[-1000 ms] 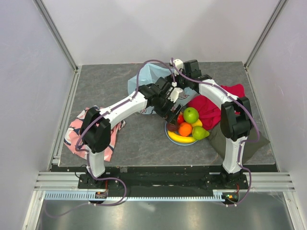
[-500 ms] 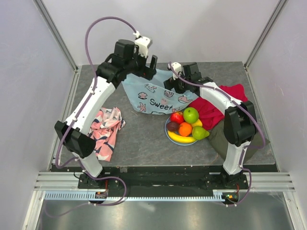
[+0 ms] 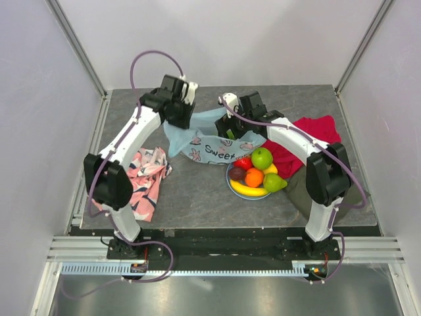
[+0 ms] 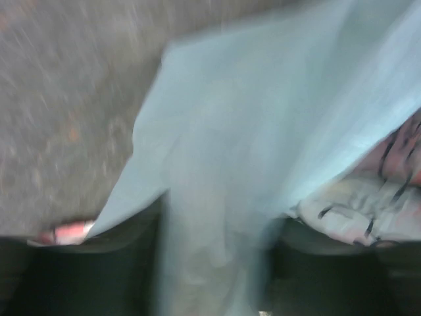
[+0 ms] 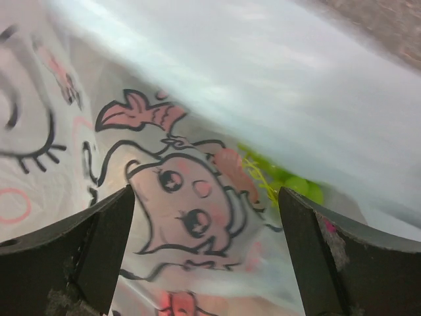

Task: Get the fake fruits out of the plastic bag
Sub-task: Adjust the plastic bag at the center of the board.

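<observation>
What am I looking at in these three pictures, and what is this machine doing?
These are two robot arms bolted to the near edge of a grey table. One picture looks down from above. The other two come from a small camera on each wrist, looking at whatever that arm reaches for. On the table lie a pale-blue plastic bag with cartoon prints, a plate of fake fruits, a pink patterned cloth and a red cloth. The left fingers straddle a fold of the bag; the blurred view doesn't show whether they pinch it. The right fingers stand wide open over the bag, holding nothing. Through the film something green shows.
</observation>
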`<state>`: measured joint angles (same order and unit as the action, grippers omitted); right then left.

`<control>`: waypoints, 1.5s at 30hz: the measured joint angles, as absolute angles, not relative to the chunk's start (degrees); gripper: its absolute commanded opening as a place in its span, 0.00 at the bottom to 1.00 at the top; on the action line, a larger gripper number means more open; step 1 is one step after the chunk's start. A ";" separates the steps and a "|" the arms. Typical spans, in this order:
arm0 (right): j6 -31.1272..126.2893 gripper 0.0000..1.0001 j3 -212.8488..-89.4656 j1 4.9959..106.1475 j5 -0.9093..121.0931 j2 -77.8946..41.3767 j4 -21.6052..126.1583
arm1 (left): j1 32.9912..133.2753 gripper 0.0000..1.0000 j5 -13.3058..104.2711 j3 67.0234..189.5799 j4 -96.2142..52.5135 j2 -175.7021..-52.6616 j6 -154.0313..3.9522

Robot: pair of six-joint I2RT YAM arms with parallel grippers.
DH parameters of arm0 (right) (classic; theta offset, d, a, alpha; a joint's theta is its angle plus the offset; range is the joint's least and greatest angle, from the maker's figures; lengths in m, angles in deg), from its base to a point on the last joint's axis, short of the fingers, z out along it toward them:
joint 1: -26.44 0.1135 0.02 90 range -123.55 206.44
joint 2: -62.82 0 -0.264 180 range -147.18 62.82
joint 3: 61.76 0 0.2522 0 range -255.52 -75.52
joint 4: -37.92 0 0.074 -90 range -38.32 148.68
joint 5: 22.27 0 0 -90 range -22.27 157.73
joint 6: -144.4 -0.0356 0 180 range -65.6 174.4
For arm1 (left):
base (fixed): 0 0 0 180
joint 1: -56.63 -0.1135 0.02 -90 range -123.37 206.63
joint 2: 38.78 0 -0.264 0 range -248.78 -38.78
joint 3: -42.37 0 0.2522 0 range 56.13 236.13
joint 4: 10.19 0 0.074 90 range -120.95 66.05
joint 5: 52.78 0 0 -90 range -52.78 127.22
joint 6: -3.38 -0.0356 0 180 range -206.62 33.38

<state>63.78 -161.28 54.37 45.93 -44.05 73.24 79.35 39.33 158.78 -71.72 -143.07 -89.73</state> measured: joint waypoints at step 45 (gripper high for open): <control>66.65 0.98 -156.67 58.69 54.94 -46.78 71.60 | 77.78 0.02 49.89 132.73 -70.74 -125.97 -96.12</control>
<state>66.65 -156.67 58.69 54.94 -46.78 71.60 77.78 49.89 132.73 -70.74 -125.97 -96.12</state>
